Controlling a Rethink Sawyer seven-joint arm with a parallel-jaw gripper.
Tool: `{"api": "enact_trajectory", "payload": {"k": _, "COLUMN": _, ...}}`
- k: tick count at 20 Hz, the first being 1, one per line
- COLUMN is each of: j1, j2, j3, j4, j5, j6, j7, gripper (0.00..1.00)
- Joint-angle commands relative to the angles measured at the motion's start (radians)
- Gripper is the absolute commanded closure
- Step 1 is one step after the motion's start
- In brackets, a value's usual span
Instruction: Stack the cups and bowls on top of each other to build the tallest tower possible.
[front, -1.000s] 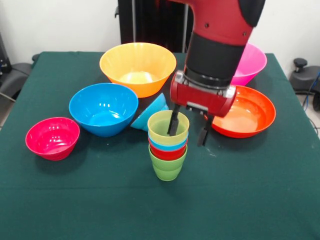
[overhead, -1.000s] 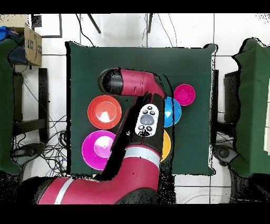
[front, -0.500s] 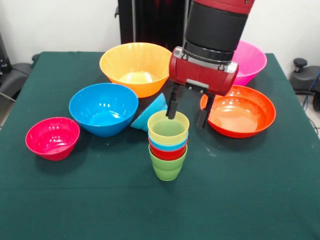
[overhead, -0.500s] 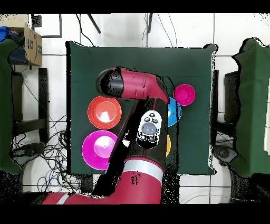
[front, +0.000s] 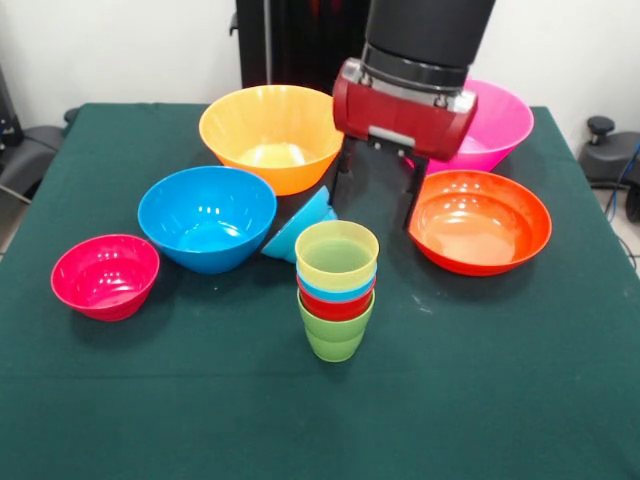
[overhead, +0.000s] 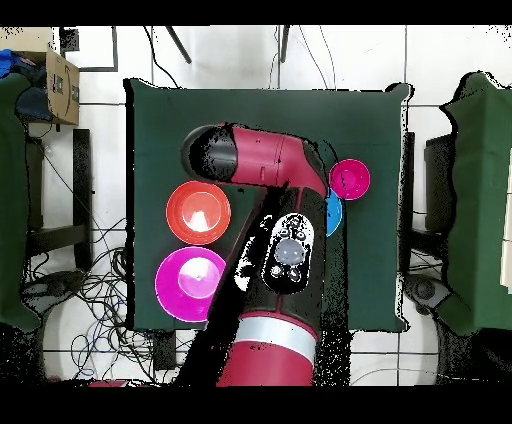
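Cup tower (front: 336, 290) stands free; gripper (front: 375, 192) empty, fingers apart, just behind it.
Small light blue bowl (front: 300, 224) leans beside tower: light, rigid, slippery plastic; best gripped by rim.

The table (front: 520, 400) wears a matt dark green cloth. The bowls look like glossy smooth plastic: yellow-orange (front: 275, 135), pink (front: 495, 125), red-orange (front: 480, 220), blue (front: 207, 217) and magenta (front: 105, 275), all catching highlights. The top cup (front: 337, 255) is translucent yellow-green plastic. The arm's red shell (front: 400, 105) shines like smooth moulded plastic.
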Motion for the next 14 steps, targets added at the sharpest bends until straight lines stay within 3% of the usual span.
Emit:
{"api": "enact_trajectory", "payload": {"k": 1, "j1": -0.052, "j2": -0.055, "j3": 0.101, "j4": 0.094, "j5": -0.033, "j6": 0.185, "j7": -0.061, "gripper": 0.0}}
{"api": "enact_trajectory", "payload": {"k": 8, "j1": -0.086, "j2": -0.13, "j3": 0.107, "j4": 0.187, "j5": -0.051, "j6": 0.225, "j7": -0.103, "gripper": 0.0}}
{"api": "enact_trajectory", "payload": {"k": 14, "j1": -0.125, "j2": -0.159, "j3": 0.138, "j4": 0.296, "j5": -0.063, "j6": 0.153, "j7": -0.118, "gripper": 0.0}}
